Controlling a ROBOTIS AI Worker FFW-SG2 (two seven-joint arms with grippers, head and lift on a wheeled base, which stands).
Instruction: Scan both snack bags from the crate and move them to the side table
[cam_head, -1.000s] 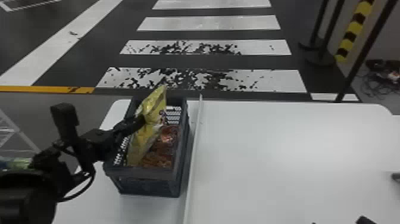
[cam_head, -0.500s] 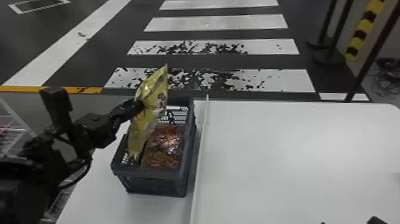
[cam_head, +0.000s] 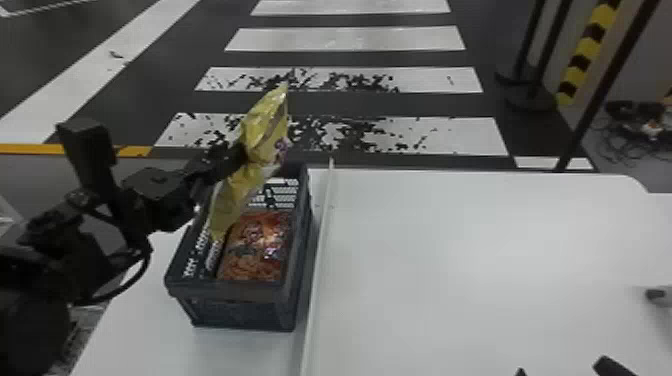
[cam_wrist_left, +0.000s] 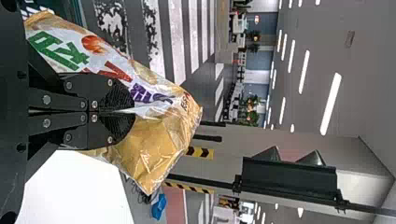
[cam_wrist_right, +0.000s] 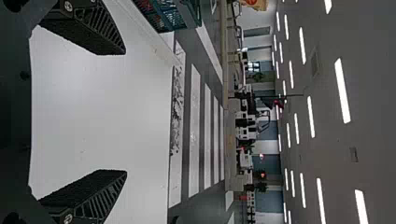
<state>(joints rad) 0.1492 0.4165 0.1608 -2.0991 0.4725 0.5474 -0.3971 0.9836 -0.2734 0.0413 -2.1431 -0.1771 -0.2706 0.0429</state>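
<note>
One yellow snack bag (cam_head: 265, 137), clamped in the fingers of the left gripper (cam_head: 241, 156), tilted over the crate (cam_head: 240, 311); one reddish-brown bag (cam_head: 257, 245), lying inside it; one right gripper (cam_head: 562, 371), fingers apart, above the white table (cam_head: 475, 250).

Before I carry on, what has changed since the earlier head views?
The left gripper has risen, lifting the yellow snack bag that it already held higher out of the crate; whether the bag's lower end clears the rim I can't tell. Nothing was newly grasped or let go. The reddish-brown snack bag stayed in the crate, and the crate on the table.
</note>
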